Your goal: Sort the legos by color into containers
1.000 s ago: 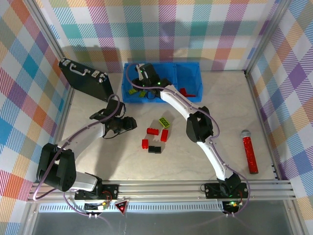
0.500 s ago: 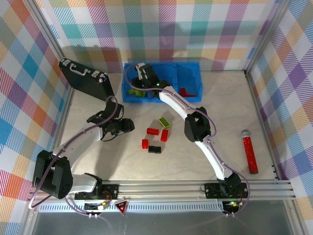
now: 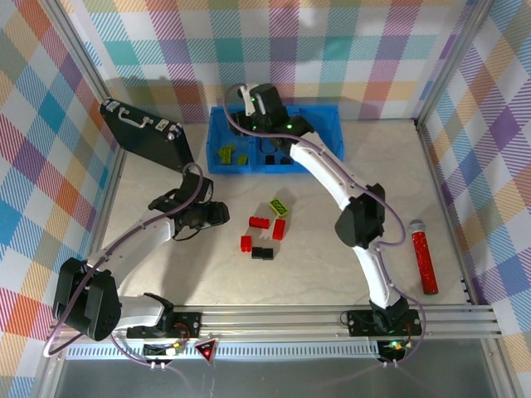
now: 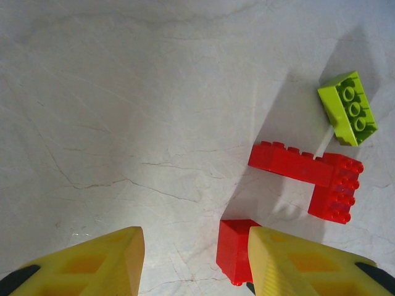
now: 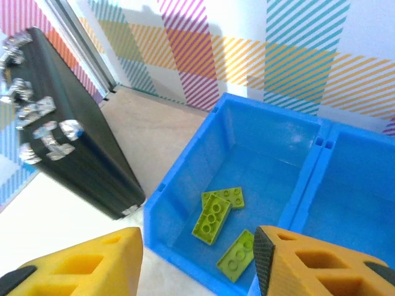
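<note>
The blue bin (image 3: 217,143) stands at the back of the table. Its left compartment (image 5: 185,185) holds three lime green legos (image 5: 212,219), also seen from above as green legos (image 3: 226,153). My right gripper (image 3: 257,113) hovers above that compartment, open and empty (image 5: 197,262). On the table lie a green brick (image 3: 280,207), two red bricks (image 3: 260,221) (image 3: 279,229), a small red brick (image 3: 246,243) and a black brick (image 3: 262,253). My left gripper (image 3: 217,214) is open just left of them. The small red brick (image 4: 236,250) sits by its right finger (image 4: 290,265), below the gap.
A black briefcase (image 3: 145,133) with silver latches leans at the back left, close to the bin (image 5: 62,142). A red glittery tube (image 3: 423,257) lies at the right. Checked walls surround the table on three sides.
My right gripper has opened over the left compartment and lifted up and back out of the bin. The left gripper has shifted slightly near the table bricks.
</note>
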`<state>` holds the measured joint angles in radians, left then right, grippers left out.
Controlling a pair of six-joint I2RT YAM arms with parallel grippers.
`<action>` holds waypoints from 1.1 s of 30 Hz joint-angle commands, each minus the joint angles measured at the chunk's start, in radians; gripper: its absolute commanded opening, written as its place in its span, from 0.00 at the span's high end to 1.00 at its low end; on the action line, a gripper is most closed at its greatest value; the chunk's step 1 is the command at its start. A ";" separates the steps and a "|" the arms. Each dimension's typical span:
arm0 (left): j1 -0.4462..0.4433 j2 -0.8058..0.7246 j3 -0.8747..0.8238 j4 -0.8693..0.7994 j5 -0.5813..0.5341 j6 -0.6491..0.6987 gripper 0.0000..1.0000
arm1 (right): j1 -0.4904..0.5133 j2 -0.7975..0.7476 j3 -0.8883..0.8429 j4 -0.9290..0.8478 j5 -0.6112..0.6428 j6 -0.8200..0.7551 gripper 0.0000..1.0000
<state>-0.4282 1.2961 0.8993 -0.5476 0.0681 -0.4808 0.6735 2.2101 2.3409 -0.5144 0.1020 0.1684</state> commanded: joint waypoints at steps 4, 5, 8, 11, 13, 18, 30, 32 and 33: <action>-0.077 0.066 0.050 -0.002 -0.056 -0.006 0.52 | -0.003 -0.172 -0.234 -0.102 -0.027 0.034 0.48; -0.096 0.079 0.056 0.000 -0.067 -0.010 0.52 | -0.003 -0.202 -0.276 -0.110 -0.022 0.043 0.48; -0.150 0.122 0.083 -0.020 -0.106 -0.031 0.52 | -0.003 -0.300 -0.417 -0.113 0.016 0.072 0.47; -0.199 0.163 0.110 -0.041 -0.129 -0.058 0.52 | -0.005 -0.397 -0.552 -0.117 0.081 0.102 0.47; -0.232 0.187 0.126 -0.056 -0.146 -0.079 0.52 | -0.008 -0.456 -0.629 -0.125 0.115 0.113 0.47; -0.298 0.252 0.173 -0.132 -0.203 -0.129 0.52 | -0.020 -0.601 -0.815 -0.125 0.173 0.154 0.46; -0.362 0.333 0.182 -0.184 -0.203 -0.217 0.49 | -0.046 -0.777 -1.075 -0.122 0.130 0.279 0.46; -0.368 0.353 0.186 -0.180 -0.195 -0.217 0.49 | -0.048 -0.789 -1.095 -0.121 0.116 0.295 0.46; -0.370 0.361 0.187 -0.173 -0.186 -0.217 0.49 | -0.046 -0.793 -1.102 -0.121 0.112 0.300 0.46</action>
<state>-0.7815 1.6302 1.0660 -0.6937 -0.1333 -0.6735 0.6273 1.4593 1.2556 -0.6312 0.2401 0.4244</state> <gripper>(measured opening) 0.514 0.540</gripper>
